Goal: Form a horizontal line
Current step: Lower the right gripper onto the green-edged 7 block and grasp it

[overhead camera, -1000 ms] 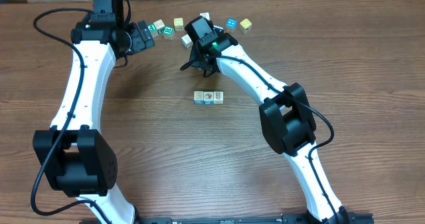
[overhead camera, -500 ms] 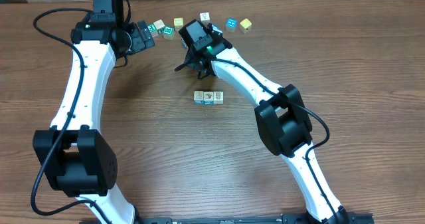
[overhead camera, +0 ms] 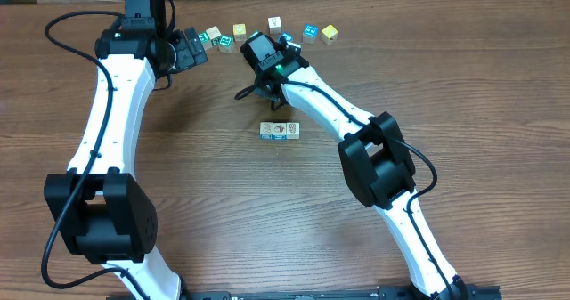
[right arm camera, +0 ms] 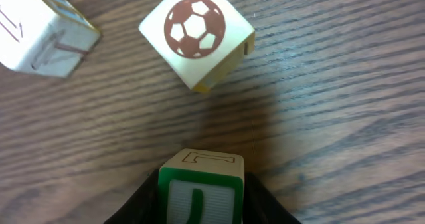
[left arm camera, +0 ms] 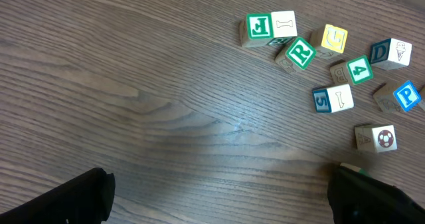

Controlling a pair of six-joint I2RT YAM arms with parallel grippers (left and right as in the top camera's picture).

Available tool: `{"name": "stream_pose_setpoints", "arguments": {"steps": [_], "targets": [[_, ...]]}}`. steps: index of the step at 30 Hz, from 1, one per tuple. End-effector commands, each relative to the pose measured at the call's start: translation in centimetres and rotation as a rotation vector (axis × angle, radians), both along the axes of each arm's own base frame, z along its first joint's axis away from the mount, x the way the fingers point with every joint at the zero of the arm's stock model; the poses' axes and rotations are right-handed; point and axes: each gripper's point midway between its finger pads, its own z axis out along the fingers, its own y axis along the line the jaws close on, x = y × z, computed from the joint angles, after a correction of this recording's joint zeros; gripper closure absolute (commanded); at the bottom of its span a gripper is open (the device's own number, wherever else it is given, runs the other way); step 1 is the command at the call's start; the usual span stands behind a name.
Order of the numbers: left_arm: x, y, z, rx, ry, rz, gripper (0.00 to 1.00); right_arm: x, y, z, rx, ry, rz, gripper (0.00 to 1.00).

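Right gripper (right arm camera: 202, 207): fingers (right arm camera: 139, 207) closed on both sides of a green-edged block (right arm camera: 201, 167). Ball block (right arm camera: 196, 34) just beyond it, not touching. Left gripper (left arm camera: 222, 194), far left: fingers spread wide, nothing between. Row of blocks (overhead camera: 280, 130), three touching side by side, lies mid-table (overhead camera: 445, 86), on the near side of the right gripper. Loose blocks (overhead camera: 240, 31) scattered along the far edge.
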Motion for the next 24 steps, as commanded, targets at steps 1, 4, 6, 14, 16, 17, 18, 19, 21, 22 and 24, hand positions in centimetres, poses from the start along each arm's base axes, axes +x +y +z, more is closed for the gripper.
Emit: {"name": "stream_pose_setpoints", "arguments": {"steps": [1, 4, 6, 14, 16, 17, 18, 19, 21, 22, 24], "targets": [[0.2, -0.3, 0.6, 0.001, -0.016, -0.015, 0.0, -0.1, -0.7, 0.1, -0.064, 0.01, 0.091, 0.7], [0.2, -0.3, 0.6, 0.001, -0.016, -0.015, 0.0, 0.0, -1.3, 0.0, -0.095, 0.022, 0.133, 0.65], [0.2, -0.3, 0.6, 0.001, -0.016, -0.015, 0.0, 0.2, -1.9, -0.1, -0.112, 0.027, 0.154, 0.55], [0.2, -0.3, 0.6, 0.001, -0.016, -0.014, 0.0, 0.4, -2.6, -0.3, -0.087, 0.051, 0.147, 0.36], [0.2, -0.3, 0.6, 0.001, -0.016, -0.014, 0.0, 0.3, -2.7, -0.3, -0.088, 0.056, 0.147, 0.49], [0.2, -0.3, 0.6, 0.001, -0.016, -0.014, 0.0, 0.2, -2.7, -0.3, -0.089, 0.057, 0.148, 0.53], [0.2, -0.3, 0.6, 0.001, -0.016, -0.014, 0.0, 0.2, -2.7, -0.2, -0.093, 0.057, 0.156, 0.58], [0.2, -0.3, 0.6, 0.001, -0.016, -0.014, 0.0, 0.2, -2.7, -0.2, -0.096, 0.057, 0.174, 0.64], [0.2, -0.3, 0.6, 0.001, -0.016, -0.014, 0.0, 0.2, -2.7, -0.1, -0.107, 0.057, 0.197, 0.65], [0.2, -0.3, 0.6, 0.001, -0.016, -0.014, 0.0, 0.2, -2.7, -0.1, -0.11, 0.059, 0.201, 0.62], [0.2, -0.3, 0.6, 0.001, -0.016, -0.014, 0.0, 0.2, -2.8, -0.1, -0.118, 0.06, 0.218, 0.55]]}}
